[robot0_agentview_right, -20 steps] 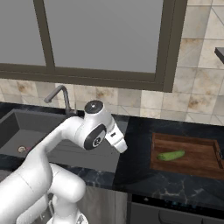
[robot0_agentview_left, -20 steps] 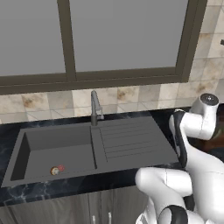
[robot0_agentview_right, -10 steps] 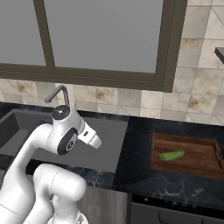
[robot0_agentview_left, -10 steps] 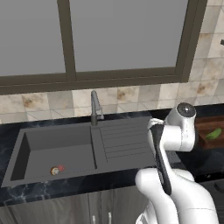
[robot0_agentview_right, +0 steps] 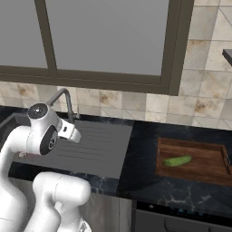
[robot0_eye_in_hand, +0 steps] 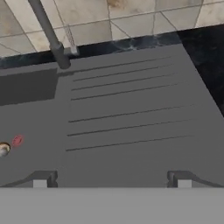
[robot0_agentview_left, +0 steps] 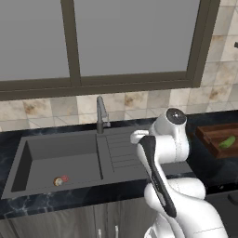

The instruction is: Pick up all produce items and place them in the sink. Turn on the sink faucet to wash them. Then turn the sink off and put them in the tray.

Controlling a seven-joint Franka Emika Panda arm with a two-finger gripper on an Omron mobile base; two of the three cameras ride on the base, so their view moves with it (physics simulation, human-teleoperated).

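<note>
Hovering over the ridged drainboard [robot0_eye_in_hand: 131, 113] of the sink [robot0_agentview_left: 60, 160], the gripper [robot0_eye_in_hand: 111, 177] has its two dark fingertips [robot0_eye_in_hand: 41, 178] spread wide with nothing between them; bare grey drainboard shows in the gap.

Hand view: ahead of the fingertips and to the left, the sink faucet [robot0_eye_in_hand: 50, 37] rises from the back edge of the sink, its base set off from the tiled wall [robot0_eye_in_hand: 131, 17] by a strip of black counter. Left of the hand the basin drops away; on its floor, at the far left edge, lies the small round tan-brown item [robot0_eye_in_hand: 3, 149], with the red drain mark [robot0_eye_in_hand: 17, 140] just beside it. Right of the hand the drainboard ends at the black counter [robot0_eye_in_hand: 205, 57].

Left base view: the round item [robot0_agentview_left: 58, 181] sits on the basin floor near its front wall, touching or nearly touching the drain mark [robot0_agentview_left: 65, 178]; which, cannot tell. The faucet [robot0_agentview_left: 101, 114] stands behind the divide between basin and drainboard.

Right base view: well to the right of the hand, beyond a stretch of dark counter [robot0_agentview_right: 140, 154], the wooden tray [robot0_agentview_right: 213, 170] lies flat. The green cucumber-like vegetable [robot0_agentview_right: 176, 160] rests inside it, toward its left end, lying roughly lengthwise. It also shows in the left base view [robot0_agentview_left: 227, 142], in the tray [robot0_agentview_left: 211, 137].
</note>
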